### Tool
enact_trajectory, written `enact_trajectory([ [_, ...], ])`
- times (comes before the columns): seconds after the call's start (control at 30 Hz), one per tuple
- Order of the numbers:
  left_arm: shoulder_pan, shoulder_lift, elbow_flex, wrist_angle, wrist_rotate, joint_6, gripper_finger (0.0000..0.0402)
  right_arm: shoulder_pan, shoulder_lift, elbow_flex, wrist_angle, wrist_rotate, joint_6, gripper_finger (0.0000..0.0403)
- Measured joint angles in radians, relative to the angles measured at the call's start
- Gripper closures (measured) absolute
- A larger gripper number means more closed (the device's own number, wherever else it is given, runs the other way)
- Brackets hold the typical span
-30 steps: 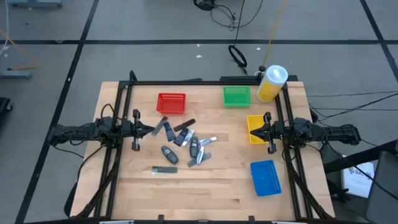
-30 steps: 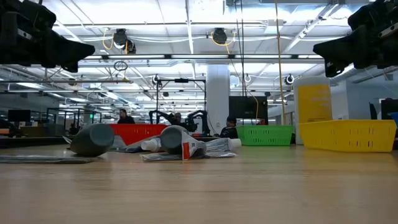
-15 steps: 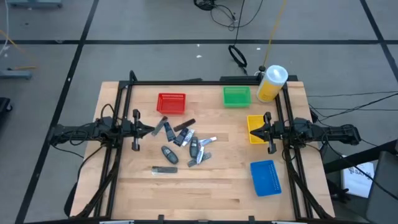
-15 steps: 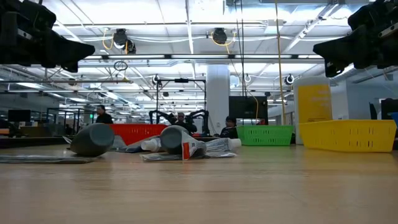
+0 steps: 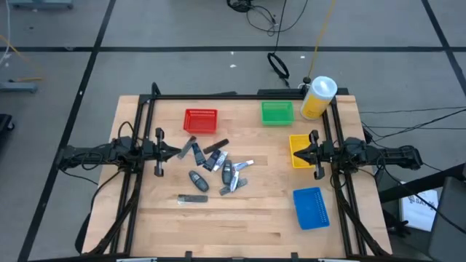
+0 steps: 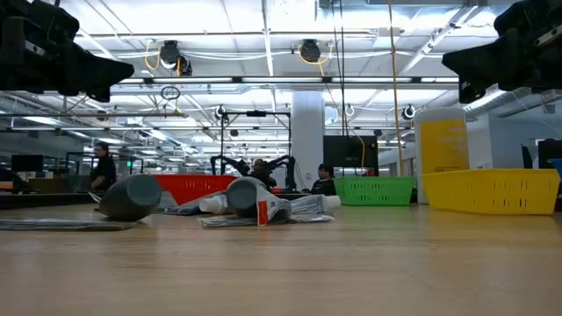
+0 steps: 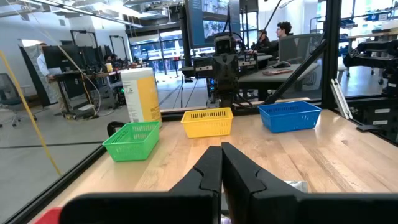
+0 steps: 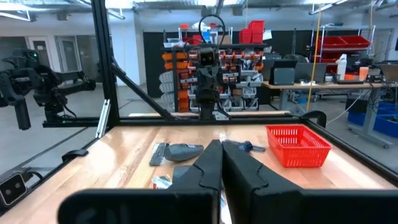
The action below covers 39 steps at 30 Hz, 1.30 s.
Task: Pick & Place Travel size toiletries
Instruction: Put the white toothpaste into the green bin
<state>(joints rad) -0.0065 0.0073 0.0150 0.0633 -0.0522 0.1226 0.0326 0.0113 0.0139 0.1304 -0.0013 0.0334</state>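
The travel size toiletries [image 5: 216,166] lie in a loose heap on the table's middle: several dark grey, black and silvery tubes, sachets and mini bottles. One flat piece [image 5: 192,198] rests apart, nearer the near edge. The low view shows a grey bottle [image 6: 132,197] on its side and the heap [image 6: 263,204]. My left gripper [image 5: 177,153] hovers shut just left of the heap, with its fingers [image 7: 211,163] together. My right gripper [image 5: 295,155] hovers shut over the yellow bin's left rim, pointing at the heap [image 8: 183,151].
A red bin [image 5: 200,121] and a green bin [image 5: 277,112] stand along the far side. A yellow bin [image 5: 299,150] and a blue bin [image 5: 311,208] are on the right. A large yellow bottle with a white cap [image 5: 318,97] stands at the far right corner. Bare wood [image 5: 240,225] lies near the front.
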Motion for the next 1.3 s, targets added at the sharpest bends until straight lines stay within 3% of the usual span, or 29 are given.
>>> enact_trajectory([
  [0.2,0.000,0.000,0.000,0.000,0.000,0.000,0.0394,0.000,0.003,0.000,0.067,0.000,0.119,0.0403],
  [0.47,0.000,0.000,0.000,0.000,0.000,0.000,0.0394,0.005,0.174,0.000,0.412,-0.005,0.197,0.0403],
  [0.63,0.000,0.000,0.000,0.000,0.000,0.000,0.0394,0.006,0.468,0.052,0.587,0.005,0.124,0.0403],
  [0.83,0.000,0.000,0.000,0.000,0.000,0.000,0.0394,-0.007,0.898,0.245,0.609,0.005,-0.063,0.0403],
  [0.93,0.000,0.000,0.000,0.000,0.000,0.000,0.0394,-0.039,1.083,0.341,0.587,0.005,-0.076,0.0403],
  [1.07,0.000,0.000,0.000,-0.001,-0.001,0.000,0.0394,-0.100,1.274,0.482,0.571,-0.007,-0.074,0.0403],
  [1.3,0.000,0.000,0.000,-0.006,-0.001,0.000,0.0394,-0.186,1.497,0.681,0.436,-0.187,-0.098,0.0378],
])
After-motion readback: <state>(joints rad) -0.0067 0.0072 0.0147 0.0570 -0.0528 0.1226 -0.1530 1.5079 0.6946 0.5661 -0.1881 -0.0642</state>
